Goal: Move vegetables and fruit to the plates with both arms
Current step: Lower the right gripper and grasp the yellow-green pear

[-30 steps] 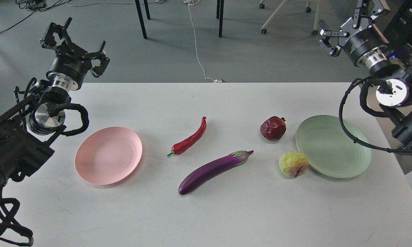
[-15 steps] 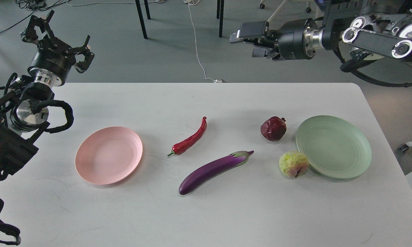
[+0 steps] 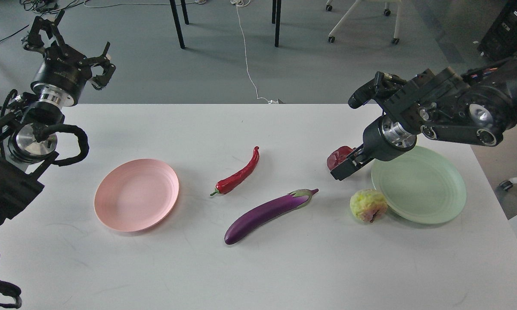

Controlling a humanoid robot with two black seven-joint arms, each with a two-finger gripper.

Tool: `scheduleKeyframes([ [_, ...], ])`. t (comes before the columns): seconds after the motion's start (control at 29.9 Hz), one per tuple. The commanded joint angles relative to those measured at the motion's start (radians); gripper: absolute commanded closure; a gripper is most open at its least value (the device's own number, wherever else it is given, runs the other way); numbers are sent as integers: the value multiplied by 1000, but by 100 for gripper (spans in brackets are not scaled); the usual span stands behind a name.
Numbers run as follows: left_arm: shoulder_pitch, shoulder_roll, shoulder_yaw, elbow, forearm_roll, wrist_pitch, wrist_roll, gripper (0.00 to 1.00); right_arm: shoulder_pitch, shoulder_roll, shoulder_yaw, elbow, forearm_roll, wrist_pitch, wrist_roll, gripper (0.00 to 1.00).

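The right gripper (image 3: 346, 165) is hovering over the red fruit (image 3: 336, 156); I cannot tell if it is gripping. The fruit looks hard and round; grab its middle, at 9 o'clock from the green plate (image 3: 422, 193).

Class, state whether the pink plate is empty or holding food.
Empty: the pink plate shows only bare rings; the chili pepper lies on the table beside it.
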State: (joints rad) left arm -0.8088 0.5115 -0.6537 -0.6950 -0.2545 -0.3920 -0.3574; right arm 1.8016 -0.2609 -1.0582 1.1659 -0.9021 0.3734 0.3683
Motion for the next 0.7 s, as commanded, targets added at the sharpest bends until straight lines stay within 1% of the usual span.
scheduleKeyframes([
  [0.0,-1,2,-3,-9,0,4,0,2,-37,9,-32,0,-8,-13,0,4],
  [0.17,-6,19,-1,-29,0,8,0,2,-97,20,-42,-5,-9,-42,-2,5],
  [0.23,-6,19,-1,-29,0,8,0,2,-108,28,-42,-9,-8,-42,-2,8],
  [0.63,-3,25,-4,-35,0,15,-6,2,-149,69,-83,-29,-32,-42,-3,15],
  [0.67,-3,25,-4,-35,0,16,-6,2,-149,74,-83,-29,-32,-42,-3,17],
])
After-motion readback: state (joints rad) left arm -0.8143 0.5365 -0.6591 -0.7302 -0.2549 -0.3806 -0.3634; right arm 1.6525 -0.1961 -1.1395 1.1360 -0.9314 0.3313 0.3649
